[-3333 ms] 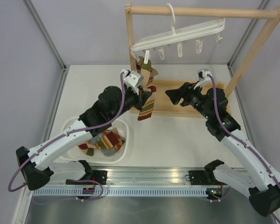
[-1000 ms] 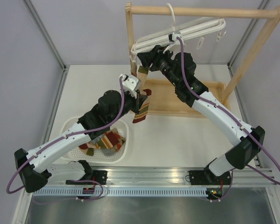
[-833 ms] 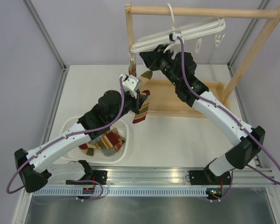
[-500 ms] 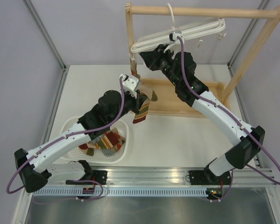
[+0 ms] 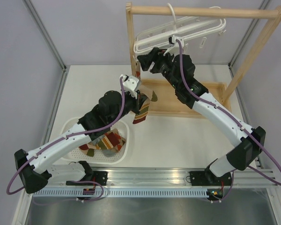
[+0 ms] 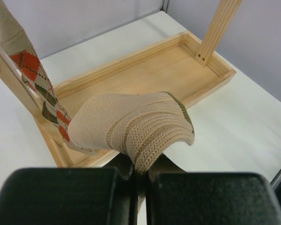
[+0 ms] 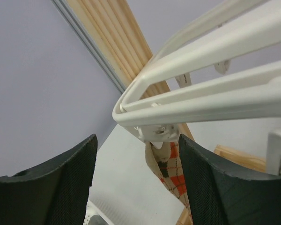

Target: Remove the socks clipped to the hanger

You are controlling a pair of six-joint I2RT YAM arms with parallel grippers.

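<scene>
Freed from above within the last second, the olive-tipped end of the cream sock (image 6: 140, 129) has dropped and now flops over the left gripper (image 6: 139, 180).

Nearest the arm bases, a white basket (image 5: 68, 126) on the tabletop (image 5: 178, 136) holds a heap of patterned socks (image 5: 107, 140). Just beyond it, the left gripper hangs over the near left corner of the wooden tray (image 6: 168, 70), clamped shut on the cream sock. Beside that pinch, a strip of argyle sock (image 6: 35, 77) runs up out of the wrist view. Argyle fabric also dangles under the end clip (image 7: 155, 136), so something seems to be still clipped; whether that is the same sock, I cannot tell.

Farther back, the right gripper (image 7: 136, 140) is spread wide, its fingers on either side of the left corner of the hanger (image 7: 215, 98) and touching nothing. The hanger hooks over the rack rail (image 5: 201, 11).

If the left arm pulls toward the basket while fabric is still clipped, it would probably drag the light hanger sideways, swing it, or lift its hook off the rail, since nothing steadies the frame. The right fingers could also close on the frame instead of the clip.

A second ago the right gripper was pressed in at that clip; now it has eased back and opened, and the hanger's left end sits slightly higher.
</scene>
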